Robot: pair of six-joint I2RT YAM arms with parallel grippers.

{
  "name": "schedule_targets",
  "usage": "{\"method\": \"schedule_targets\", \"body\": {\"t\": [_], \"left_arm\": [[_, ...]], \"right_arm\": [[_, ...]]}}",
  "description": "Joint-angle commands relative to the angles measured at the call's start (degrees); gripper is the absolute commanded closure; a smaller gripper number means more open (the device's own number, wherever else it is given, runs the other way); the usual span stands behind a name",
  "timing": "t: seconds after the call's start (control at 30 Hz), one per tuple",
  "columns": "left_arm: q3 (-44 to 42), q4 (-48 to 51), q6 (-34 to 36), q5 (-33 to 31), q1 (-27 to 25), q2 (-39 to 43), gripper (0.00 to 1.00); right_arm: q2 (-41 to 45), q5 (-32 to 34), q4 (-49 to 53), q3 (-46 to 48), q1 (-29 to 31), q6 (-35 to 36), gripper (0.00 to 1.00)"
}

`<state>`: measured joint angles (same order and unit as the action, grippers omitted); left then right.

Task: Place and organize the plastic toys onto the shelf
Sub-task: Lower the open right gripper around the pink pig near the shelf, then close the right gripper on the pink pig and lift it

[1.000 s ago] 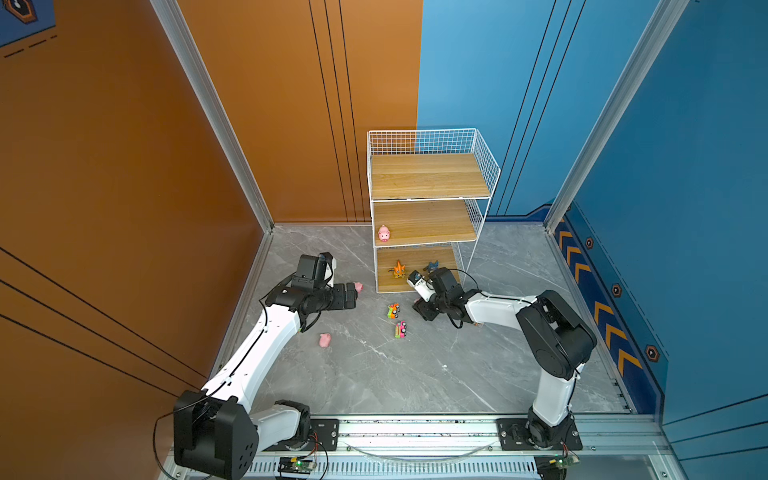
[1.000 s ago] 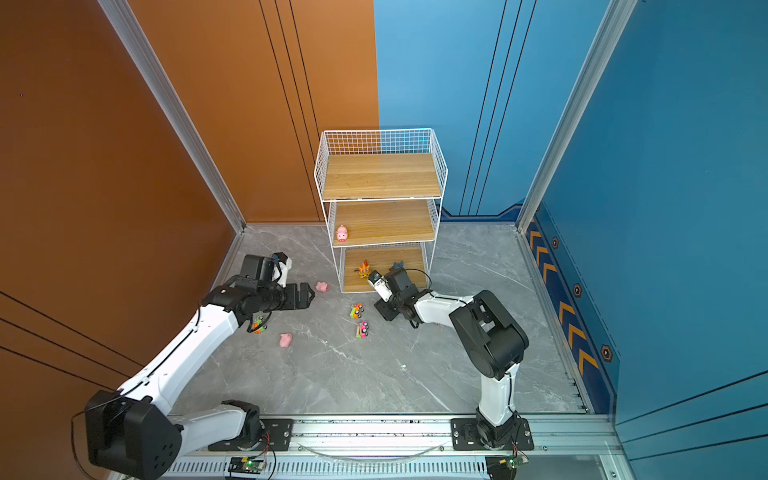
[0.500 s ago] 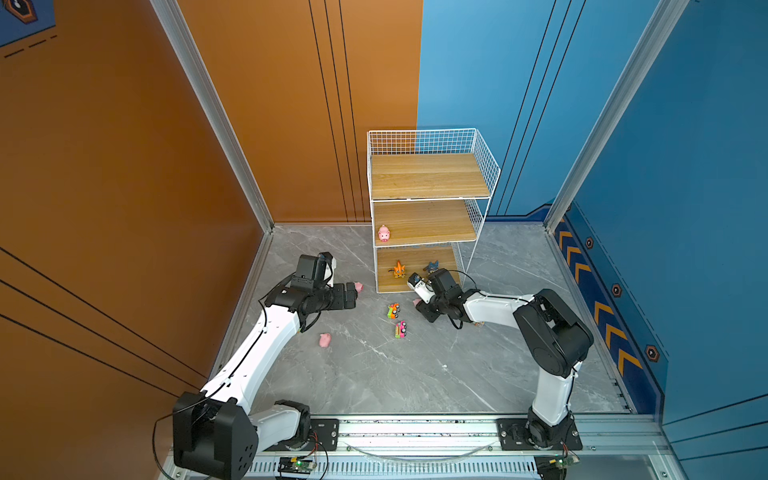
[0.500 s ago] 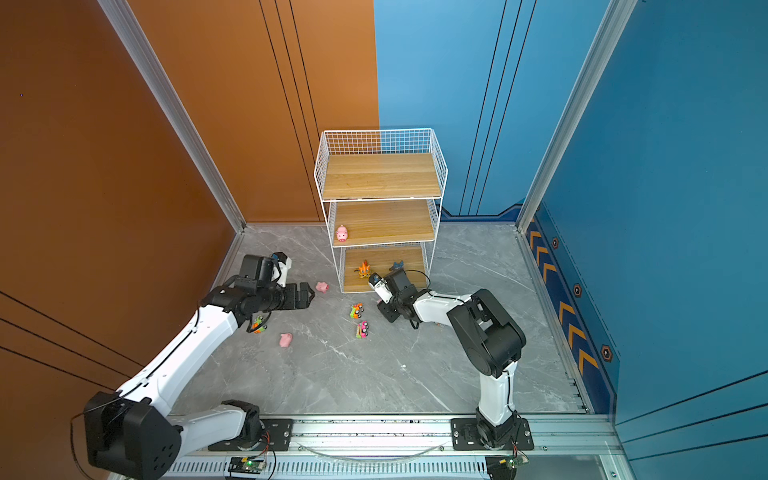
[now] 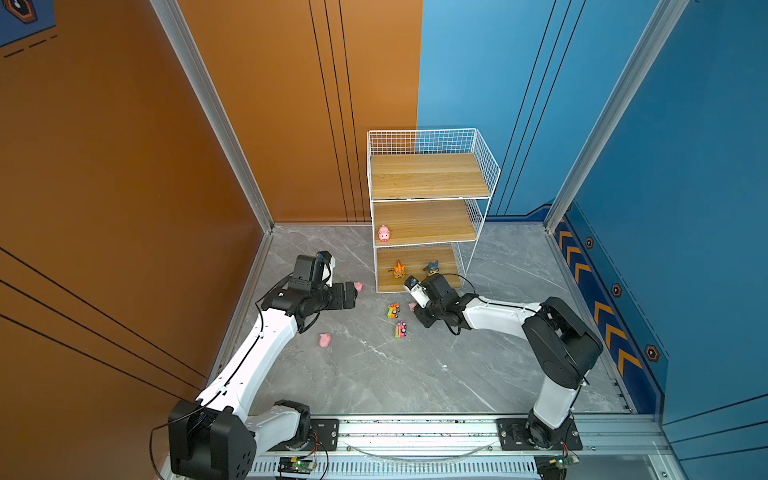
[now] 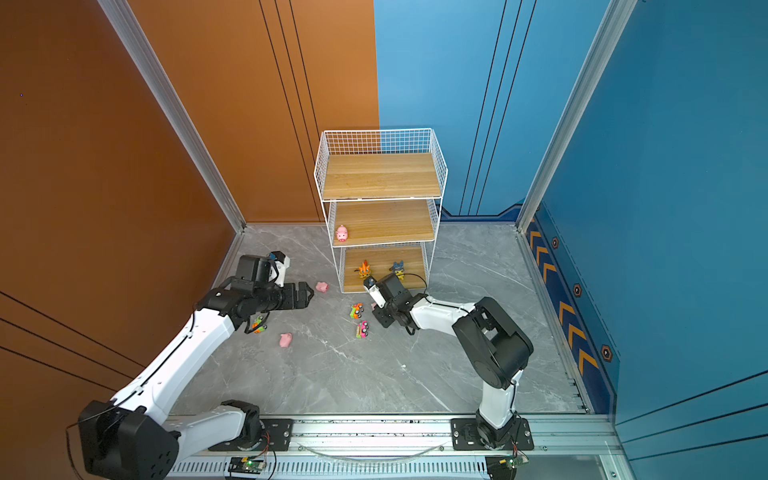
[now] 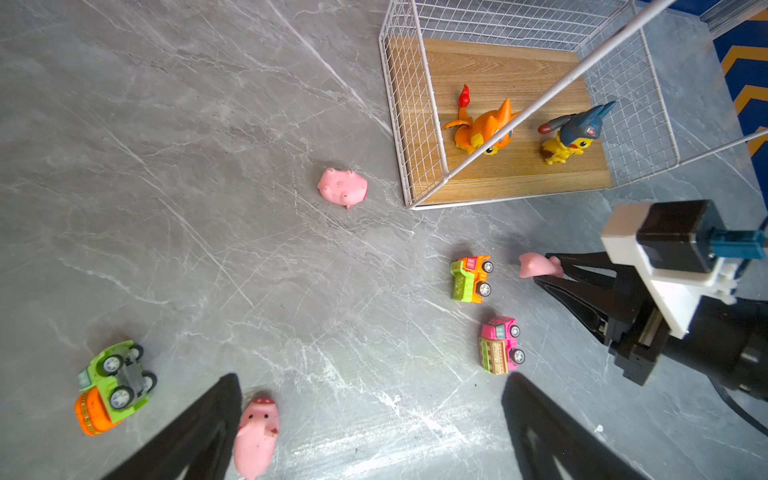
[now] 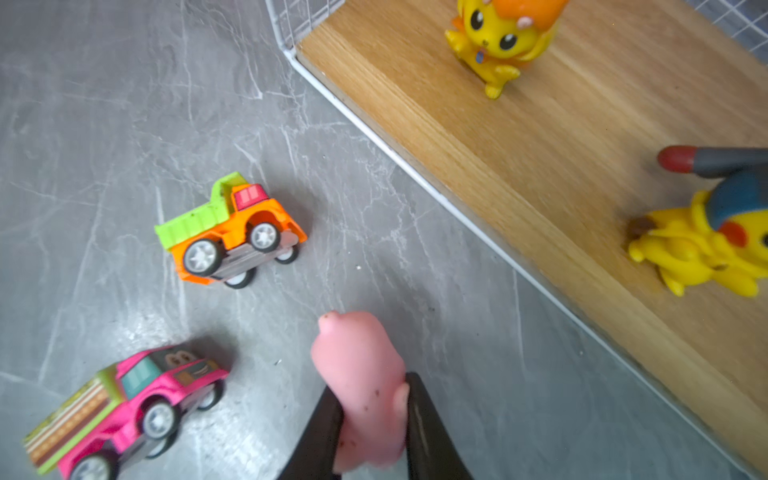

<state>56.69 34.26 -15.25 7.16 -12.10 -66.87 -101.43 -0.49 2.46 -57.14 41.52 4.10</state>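
Grey marble floor [image 5: 374,374]; right claw [image 8: 372,390] tight around a half-hidden pink pig [image 8: 357,365], left claw [image 7: 372,377] wide, partly cropped.

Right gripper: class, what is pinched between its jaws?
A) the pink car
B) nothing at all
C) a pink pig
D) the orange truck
C: in the right wrist view the right gripper has its black fingers pressed on both sides of a pink pig; the orange truck and pink car lie apart from it.
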Motion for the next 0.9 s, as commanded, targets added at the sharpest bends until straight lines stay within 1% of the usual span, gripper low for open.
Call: {"method": "schedule_targets", "body": {"t": [0.0,0.1,0.3,0.33,0.4,0.5,0.57,0.7,0.87], "left_arm": [[1.39,1.01,0.92,1.09,-0.51,1.49,0.01],[1.32,0.99,0.92,1.04,-0.7,1.82,0.01],[1.25,1.07,0.96,0.8,-1.17,2.45,0.01],[1.3,1.02,0.92,0.71,-1.26,2.57,0.01],[1.15,1.13,0.92,0.57,-1.47,2.79,0.01],[1.06,1.09,1.0,0.06,-1.96,2.99,0.01],[0.97,1.1,1.01,-0.19,-2.29,3.05,0.01],[0.87,1.2,1.01,-1.12,-3.09,3.01,0.01],[1.47,1.16,0.94,-2.23,-4.37,2.93,0.02]], "right_arm": [[3.68,3.73,4.73,2.82,1.64,-8.19,0.75],[5.77,5.0,5.75,5.39,2.96,-16.17,0.75],[6.62,11.27,5.71,9.2,8.31,-31.47,0.74],[6.4,11.92,5.46,9.39,8.95,-32.88,0.74],[5.93,15.99,5.52,9.7,10.51,-36.33,0.74],[5.29,18.0,5.04,10.07,10.91,-40.73,0.74],[5.41,19.15,4.86,10.37,11.14,-43.04,0.73],[5.61,18.38,3.69,10.96,11.73,-45.07,0.68],[6.05,16.96,3.22,10.91,12.0,-44.46,0.58]]}}
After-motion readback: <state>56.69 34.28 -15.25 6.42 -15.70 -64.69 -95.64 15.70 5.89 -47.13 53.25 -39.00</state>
